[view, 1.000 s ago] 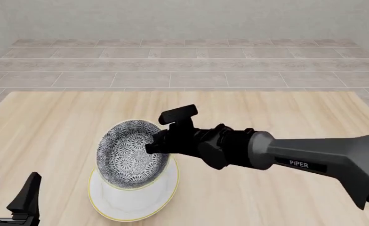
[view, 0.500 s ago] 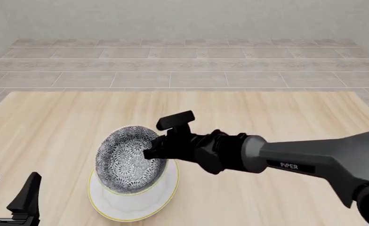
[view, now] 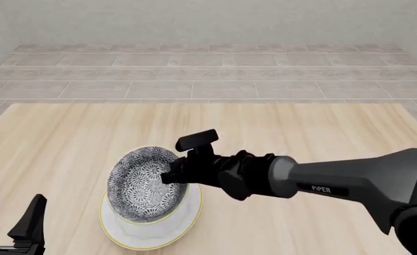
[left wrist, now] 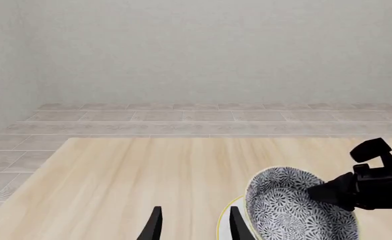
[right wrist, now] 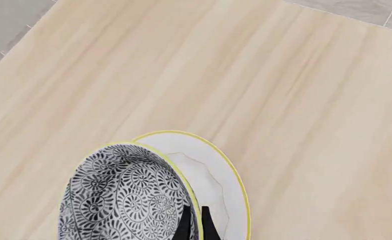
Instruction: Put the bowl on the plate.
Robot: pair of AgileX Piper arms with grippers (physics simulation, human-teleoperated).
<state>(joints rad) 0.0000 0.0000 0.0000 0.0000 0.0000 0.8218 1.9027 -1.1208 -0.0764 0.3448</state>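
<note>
plate (view: 127,234) centre hidden under bowl (view: 146,183), left tool (view: 13,223) cropped

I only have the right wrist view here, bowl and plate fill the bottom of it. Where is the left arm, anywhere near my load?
Observer: No. In the front view the left pincer sits at the near left edge of the table, apart from the plate, open and holding nothing.
Operator: Is the bowl level?
Observer: Tilted. The front view shows the bowl tipped with its opening facing the camera, its lower part over the plate.
Operator: How is my pincer placed on it?
Observer: The right pincer grips the bowl's right-hand rim, one finger inside the bowl, reaching in from the table's right side.
</note>
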